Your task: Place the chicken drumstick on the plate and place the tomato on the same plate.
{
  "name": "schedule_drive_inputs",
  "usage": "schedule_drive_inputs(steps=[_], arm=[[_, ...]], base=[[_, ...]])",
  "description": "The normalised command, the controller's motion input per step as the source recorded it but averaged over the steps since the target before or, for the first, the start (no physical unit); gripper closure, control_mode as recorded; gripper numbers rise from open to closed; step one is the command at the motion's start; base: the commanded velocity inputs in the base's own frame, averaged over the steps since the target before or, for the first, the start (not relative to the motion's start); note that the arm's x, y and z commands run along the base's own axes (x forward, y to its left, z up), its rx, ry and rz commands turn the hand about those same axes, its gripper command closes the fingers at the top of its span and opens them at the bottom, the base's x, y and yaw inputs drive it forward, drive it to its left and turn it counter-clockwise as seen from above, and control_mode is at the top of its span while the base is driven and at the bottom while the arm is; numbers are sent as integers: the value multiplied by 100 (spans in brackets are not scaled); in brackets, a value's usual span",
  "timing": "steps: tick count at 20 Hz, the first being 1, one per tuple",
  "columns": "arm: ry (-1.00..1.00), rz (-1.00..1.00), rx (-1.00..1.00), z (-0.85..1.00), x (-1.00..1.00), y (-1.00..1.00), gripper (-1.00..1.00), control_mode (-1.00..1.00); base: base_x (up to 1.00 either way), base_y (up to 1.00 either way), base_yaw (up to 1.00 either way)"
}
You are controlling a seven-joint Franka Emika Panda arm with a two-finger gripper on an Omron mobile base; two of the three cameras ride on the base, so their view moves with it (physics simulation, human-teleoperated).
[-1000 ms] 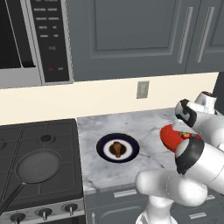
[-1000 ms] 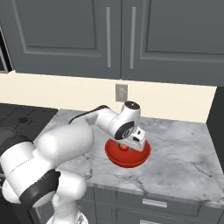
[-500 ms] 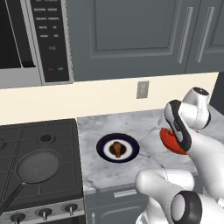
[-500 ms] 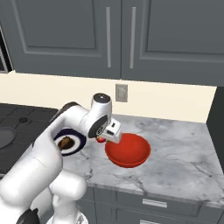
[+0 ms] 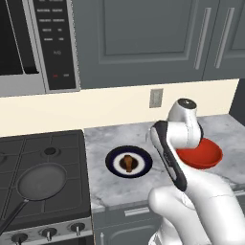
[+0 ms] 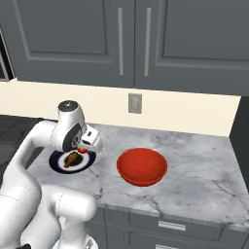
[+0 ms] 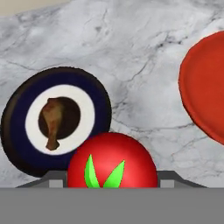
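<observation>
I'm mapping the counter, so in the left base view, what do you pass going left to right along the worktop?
Dark grey long-handled frying pan on the stove → round navy-rimmed plate holding the brown chicken drumstick → red bowl.

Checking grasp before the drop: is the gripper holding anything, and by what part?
Yes: the gripper holds the tomato, pinched across its round sides, with the green top facing the hand camera. It is near the plate, where the chicken drumstick already lies.

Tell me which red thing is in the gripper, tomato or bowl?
The tomato: small, round, green-topped, held between the gripper fingers near the plate. The bowl is the larger red one sitting on the counter to the right.
</observation>
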Motion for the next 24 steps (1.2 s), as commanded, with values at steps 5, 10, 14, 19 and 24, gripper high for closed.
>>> schedule_drive_inputs(steps=[5, 10, 14, 19, 24], arm=[[2, -1, -9, -29, 37, 83, 100, -100], [13, -10, -7, -42, 60, 24, 100, -100], [20, -10, 0, -26, 59, 6, 100, -100], [16, -3, 4, -1, 40, 2, 100, -100], [10, 6, 6, -10, 25, 0, 100, -100]], base=[[0, 0, 0], [0, 0, 0], [0, 0, 0], [0, 0, 0], [0, 0, 0]])
